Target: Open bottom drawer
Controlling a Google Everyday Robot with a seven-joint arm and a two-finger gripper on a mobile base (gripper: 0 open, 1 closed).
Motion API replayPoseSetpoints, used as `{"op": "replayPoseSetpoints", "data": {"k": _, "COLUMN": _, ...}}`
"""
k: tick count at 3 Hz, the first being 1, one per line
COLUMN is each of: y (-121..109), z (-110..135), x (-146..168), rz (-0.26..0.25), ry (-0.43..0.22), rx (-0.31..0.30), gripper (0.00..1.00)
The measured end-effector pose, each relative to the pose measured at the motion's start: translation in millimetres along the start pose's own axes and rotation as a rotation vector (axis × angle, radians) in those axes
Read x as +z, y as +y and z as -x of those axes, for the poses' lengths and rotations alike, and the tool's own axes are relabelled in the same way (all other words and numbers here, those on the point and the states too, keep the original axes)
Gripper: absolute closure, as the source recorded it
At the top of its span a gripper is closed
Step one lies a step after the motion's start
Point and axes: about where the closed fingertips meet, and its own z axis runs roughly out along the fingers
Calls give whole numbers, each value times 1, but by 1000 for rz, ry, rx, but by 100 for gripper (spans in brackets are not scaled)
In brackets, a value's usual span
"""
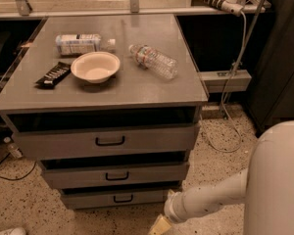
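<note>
The bottom drawer [95,199] is the lowest of three grey drawers in the cabinet; its flat front carries a small black loop handle [123,198] and looks pushed in. My gripper [158,226] is at the bottom edge of the camera view, low over the speckled floor, just right of and below the drawer's right end, apart from the handle. Its tip is cut off by the picture's edge. My white arm [210,202] reaches in from the lower right.
The middle drawer [152,173] and tallest top drawer [63,143] sit above. On the cabinet top [152,89] lie a beige bowl [95,66], two plastic bottles [154,61] [81,43] and a black snack bar [53,74]. A dark cabinet [279,67] and cable [235,62] stand to the right.
</note>
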Motion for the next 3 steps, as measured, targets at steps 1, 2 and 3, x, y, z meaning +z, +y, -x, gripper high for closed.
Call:
{"op": "replayPoseSetpoints", "data": {"k": 1, "y": -8, "z": 0, "x": 32, "rz": -8, "ry": -12, "rx": 28, "gripper": 0}}
{"op": "replayPoseSetpoints", "data": {"k": 2, "y": -15, "z": -6, "x": 79, "rz": 13, "ry": -28, "rx": 81, "gripper": 0}}
{"op": "replayPoseSetpoints", "data": {"k": 3, "y": -15, "z": -6, "x": 79, "rz": 13, "ry": -28, "rx": 81, "gripper": 0}}
